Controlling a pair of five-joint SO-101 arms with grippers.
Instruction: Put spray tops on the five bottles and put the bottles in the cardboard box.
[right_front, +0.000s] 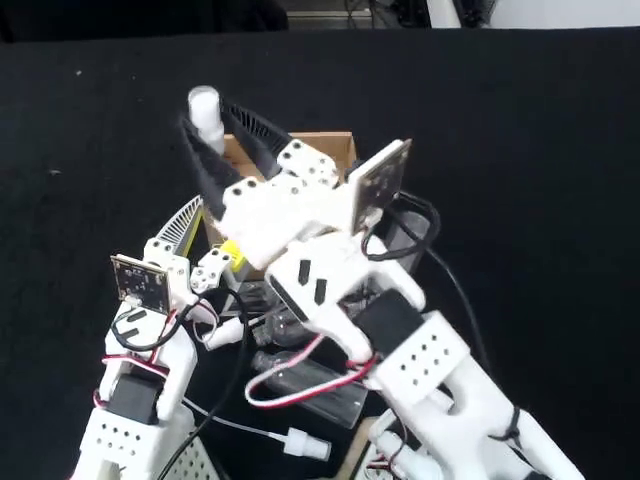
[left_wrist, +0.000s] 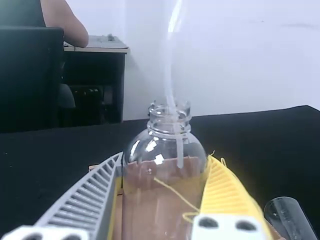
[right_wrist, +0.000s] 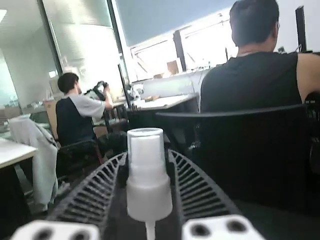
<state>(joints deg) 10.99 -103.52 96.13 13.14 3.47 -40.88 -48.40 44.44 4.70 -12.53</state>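
Note:
My right gripper (right_front: 207, 120) (right_wrist: 147, 155) is shut on a white spray top (right_front: 204, 105) (right_wrist: 146, 175), held high over the cardboard box (right_front: 335, 146). The top's thin dip tube (left_wrist: 171, 75) hangs down into the open neck of a clear bottle (left_wrist: 165, 142). That bottle stands upright between the grey and yellow fingers of my left gripper (left_wrist: 165, 160) (right_front: 207, 237), which is shut on it. In the high view the right arm covers the bottle. The spray top's collar sits well above the bottle's threaded neck.
Clear bottles (right_front: 312, 386) lie on the black table in front of the box, under the right arm. A loose spray top (right_front: 306, 443) lies near the front edge. Another bottle (left_wrist: 291, 216) lies beside the left gripper's yellow finger.

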